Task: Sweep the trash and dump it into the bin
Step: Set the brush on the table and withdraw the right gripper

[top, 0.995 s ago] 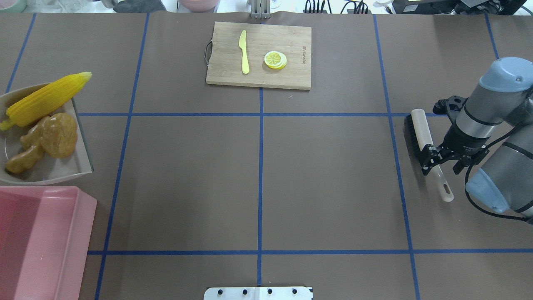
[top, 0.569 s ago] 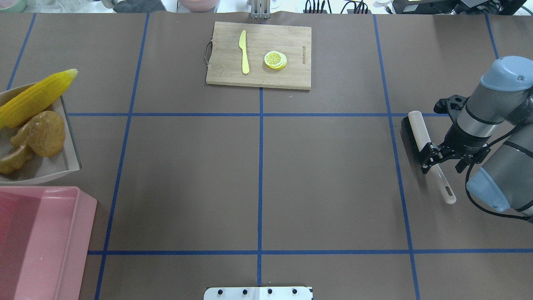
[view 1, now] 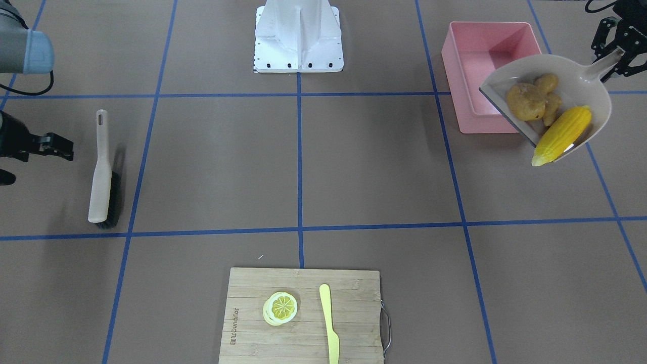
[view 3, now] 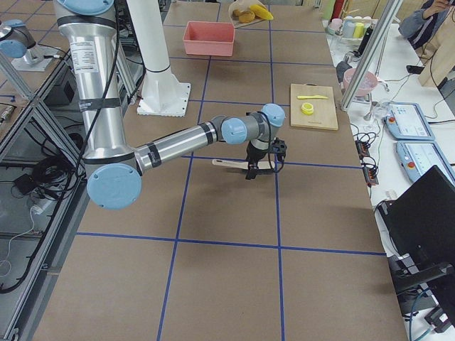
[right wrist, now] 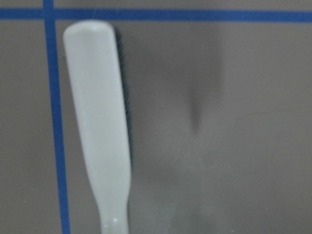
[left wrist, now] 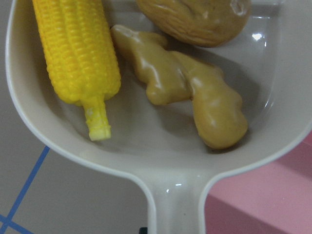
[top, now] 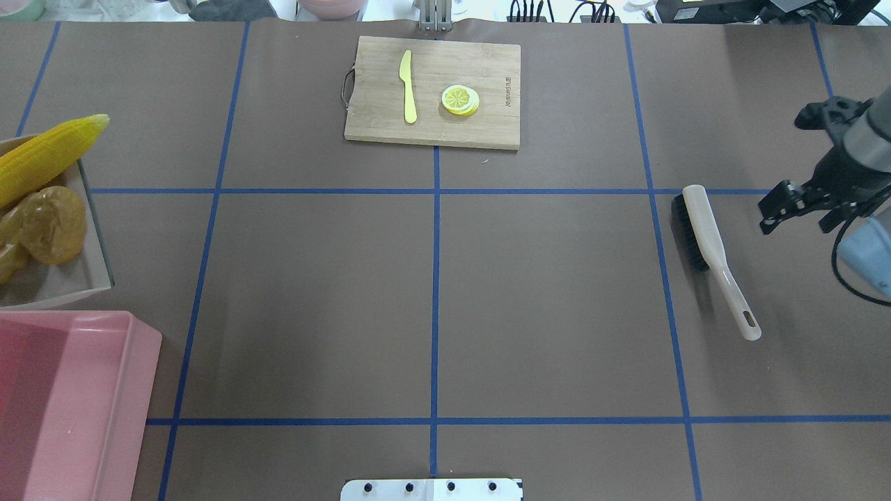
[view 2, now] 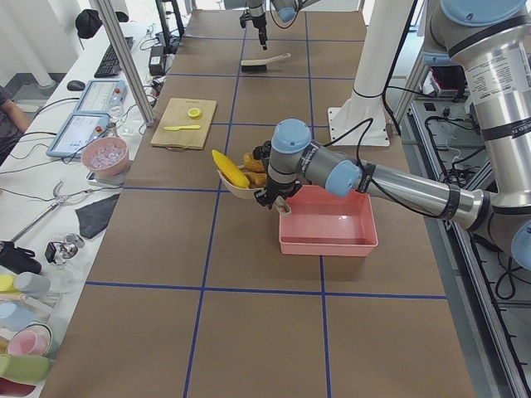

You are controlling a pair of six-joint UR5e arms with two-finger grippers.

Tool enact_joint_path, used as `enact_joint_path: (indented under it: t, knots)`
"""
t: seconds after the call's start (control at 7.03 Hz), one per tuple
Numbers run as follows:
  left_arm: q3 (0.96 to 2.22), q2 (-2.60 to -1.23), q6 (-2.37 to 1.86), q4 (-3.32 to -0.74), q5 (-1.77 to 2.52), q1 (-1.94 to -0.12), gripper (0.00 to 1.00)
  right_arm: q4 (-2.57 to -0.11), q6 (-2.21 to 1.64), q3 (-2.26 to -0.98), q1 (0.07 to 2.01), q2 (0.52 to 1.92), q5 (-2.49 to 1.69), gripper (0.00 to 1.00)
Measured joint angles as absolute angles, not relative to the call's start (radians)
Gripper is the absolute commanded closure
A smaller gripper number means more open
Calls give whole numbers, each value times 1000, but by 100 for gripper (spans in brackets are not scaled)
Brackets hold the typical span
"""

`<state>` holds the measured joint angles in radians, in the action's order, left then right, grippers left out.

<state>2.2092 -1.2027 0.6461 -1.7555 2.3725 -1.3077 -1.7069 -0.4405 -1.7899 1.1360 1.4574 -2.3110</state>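
Observation:
A beige dustpan point(view 1: 581, 76) hangs over the table beside the pink bin point(view 1: 457, 65), and my left gripper point(view 1: 614, 53) is shut on its handle. The trash lies in the pan: yellow corn cob point(view 1: 562, 134), brown potato point(view 1: 525, 101) and tan ginger root point(view 1: 551, 103). The left wrist view shows the corn point(left wrist: 78, 53), ginger point(left wrist: 190, 92) and potato point(left wrist: 195, 19) up close. In the overhead view the pan point(top: 62, 292) sits at the left edge, past the bin point(top: 132, 390). My right gripper point(top: 797, 219) is open, to the right of the brush point(top: 703, 229) lying on the table.
A wooden cutting board point(top: 487, 83) at the far middle carries a pale yellow knife point(top: 408, 87) and a lemon slice point(top: 460, 99). The white robot base point(view 1: 298, 35) stands at the near middle edge.
The dustpan with the trash has shifted further left in the overhead view. My right gripper has let go of the brush handle and pulled away to the right; the brush stays on the table.

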Motion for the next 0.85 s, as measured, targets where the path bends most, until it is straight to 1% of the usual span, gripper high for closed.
enact_joint_path:
  t: [0.28, 0.43, 0.57, 0.85]
  knots:
    - [2270, -1173, 728, -1653, 2339, -1308, 100, -1705, -223, -1697, 1326, 1467, -2300, 0]
    - [2297, -1160, 756, -1615, 2328, -1308, 100, -1705, -124, -1674, 1404, 1492, -2284, 0]
    - [2325, -1142, 773, -1587, 2322, -1308, 100, -1703, -61, -1670, 1457, 1524, -2266, 0]
    - [2374, -1094, 813, -1542, 2320, -1309, 100, -1701, 7, -1671, 1499, 1562, -2232, 0]
